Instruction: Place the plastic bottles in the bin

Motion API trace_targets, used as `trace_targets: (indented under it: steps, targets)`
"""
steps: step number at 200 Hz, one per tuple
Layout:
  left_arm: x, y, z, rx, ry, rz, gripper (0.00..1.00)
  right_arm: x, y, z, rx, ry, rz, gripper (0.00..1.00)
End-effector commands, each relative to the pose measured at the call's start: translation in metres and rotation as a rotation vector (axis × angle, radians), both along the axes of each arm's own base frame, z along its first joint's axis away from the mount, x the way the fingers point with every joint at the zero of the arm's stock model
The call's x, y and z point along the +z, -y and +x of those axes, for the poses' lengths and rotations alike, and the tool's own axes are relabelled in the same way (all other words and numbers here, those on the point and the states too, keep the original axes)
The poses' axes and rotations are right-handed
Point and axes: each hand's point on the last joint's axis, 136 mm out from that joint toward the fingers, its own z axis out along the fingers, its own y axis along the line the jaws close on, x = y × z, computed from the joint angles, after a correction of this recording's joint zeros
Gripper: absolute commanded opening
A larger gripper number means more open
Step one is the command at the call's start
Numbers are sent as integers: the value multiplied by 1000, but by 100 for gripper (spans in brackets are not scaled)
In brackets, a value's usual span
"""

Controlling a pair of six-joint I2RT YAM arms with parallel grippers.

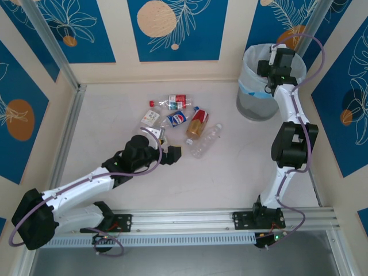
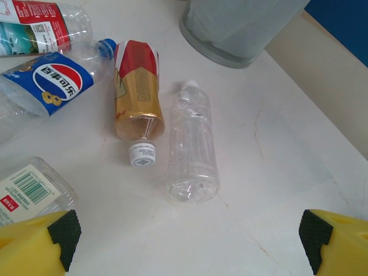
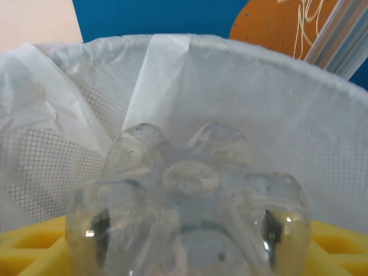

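Right tool [image 1: 271, 69] poised above the bin [image 1: 248, 106], with a clear bottle [image 3: 187, 195] base-up between its yellow fingers [image 3: 34, 250], inside the ring of the bag liner [image 3: 241, 86]. Whether the jaws clamp the bottle or stand free of it cannot be told. Left tool [image 2: 187, 241], jaws wide apart and empty, is well above the bench [image 2: 276, 172] and faces the remaining group. That group comprises the amber bottle [image 2: 137, 92], the unlabelled bottle [image 2: 194, 144] just beside it, the blue-labelled bottle [image 2: 54, 86], the red-labelled bottle [image 2: 43, 26] and the white-labelled bottle [image 2: 29, 192]. Progress, as judged: one bottle is at the point of delivery, and five lie on the bench well apart from the bin. What the bin already contains cannot be seen.
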Motion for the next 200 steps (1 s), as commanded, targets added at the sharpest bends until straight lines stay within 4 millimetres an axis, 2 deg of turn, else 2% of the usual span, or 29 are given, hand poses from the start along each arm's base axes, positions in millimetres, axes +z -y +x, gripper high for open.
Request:
trace_targets:
  steps: [1, 40, 66, 118, 142, 176, 200]
  targets:
    - [15, 2, 1, 0, 17, -20, 99, 9, -2, 0, 8, -9, 35, 78]
    - [12, 0, 1, 9, 11, -19, 99, 33, -6, -3, 12, 30, 74, 86]
    - [10, -1, 2, 18, 7, -15, 99, 49, -12, -7, 23, 68, 119, 100]
    - [5, -7, 5, 55, -3, 4, 99, 82, -27, -22, 46, 140, 180, 99]
    - [0, -13, 8, 98, -18, 17, 99, 105, -43, -37, 80, 200, 195, 99]
    - [-10, -27, 16, 203, -60, 48, 99, 136, -72, -67, 147, 287, 239, 99]
    - [-16, -34, 19, 251, -80, 63, 99, 146, -98, -93, 223, 319, 287, 99]
